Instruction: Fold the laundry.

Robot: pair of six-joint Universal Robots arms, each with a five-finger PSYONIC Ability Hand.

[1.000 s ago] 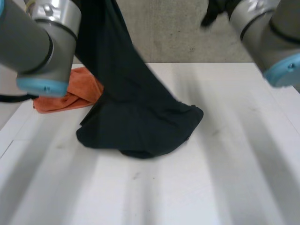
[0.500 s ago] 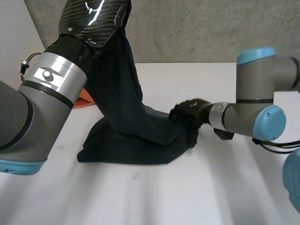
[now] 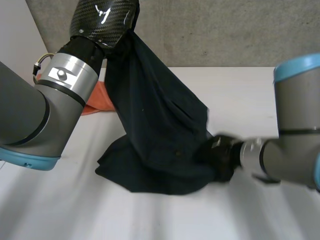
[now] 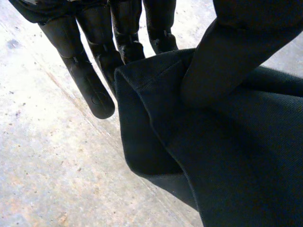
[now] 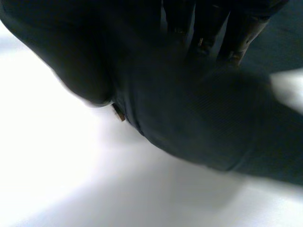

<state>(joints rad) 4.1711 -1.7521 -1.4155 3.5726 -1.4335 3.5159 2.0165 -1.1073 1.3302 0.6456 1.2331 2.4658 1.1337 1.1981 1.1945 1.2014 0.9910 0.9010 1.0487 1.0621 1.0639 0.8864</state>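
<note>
Fgd, lower right of frame: the right hand [image 3: 220,159] sits low on the white table [image 3: 260,100], at the lower right end of the dark cloth [image 3: 160,150]. In its wrist view fabric bulges under the palm. Whether this hand grips the cloth or only rests on it can't be told. Prob. reason for the spot: to take or pin that end so the garment can be drawn out flat.

Ctr frame: the cloth, the task's item, has its lower part bunched on the table, not yet spread and w/ no fold made. From that heap it rises as a slanted sheet toward upper left, its top going behind the carbon-black forearm [image 3: 102,20] of the left arm.

Left wrist view: the left hand [image 4: 90,75] keeps its fingers straight, w/ a doubled edge of cloth lying against them and what looks like the thumb pressing from the other side. That pinch hold is why the garment hangs rather than drops.

Mid-left, further back: an orange cloth [image 3: 95,104] lies on the table, partly hidden by the left arm, prob. awaiting its turn.

Bkgd, top of frame: a grey wall [image 3: 225,30].

Judged stage: early, lifting and straightening before any fold.
</note>
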